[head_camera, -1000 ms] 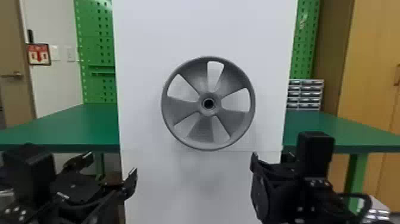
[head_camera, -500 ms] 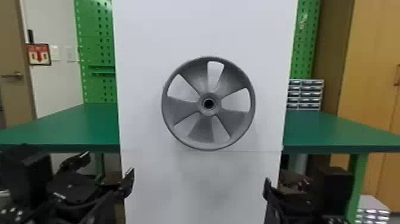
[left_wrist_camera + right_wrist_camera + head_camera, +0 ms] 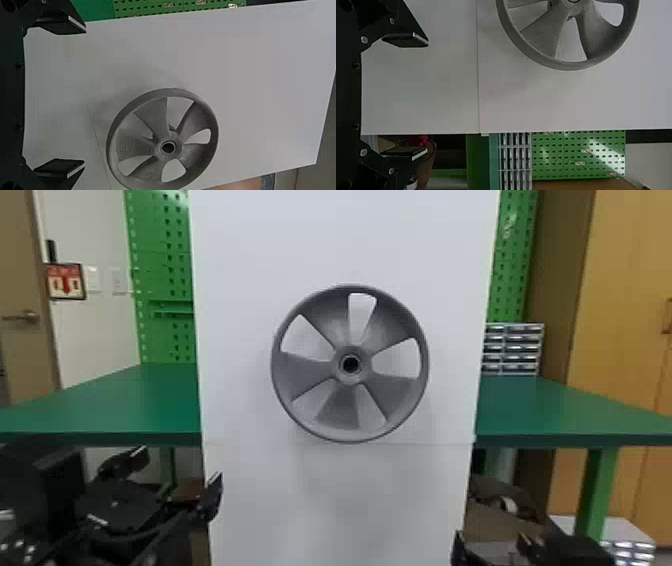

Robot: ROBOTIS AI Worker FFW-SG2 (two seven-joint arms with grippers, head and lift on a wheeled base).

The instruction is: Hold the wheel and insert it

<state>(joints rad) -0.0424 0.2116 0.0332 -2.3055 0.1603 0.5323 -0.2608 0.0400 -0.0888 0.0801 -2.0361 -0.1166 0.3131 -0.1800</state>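
While the wheel [image 3: 345,405] is flanked by the panel's [image 3: 240,265] edges, the left gripper [image 3: 175,472] and right gripper [image 3: 492,542] are set lower, apart from it. Both are spread.

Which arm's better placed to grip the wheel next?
Left, I'd say. The left gripper has its jaws open and, in the head view, sits higher and nearer the wheel; its wrist view takes in the hub. The right gripper is open too, but lower.
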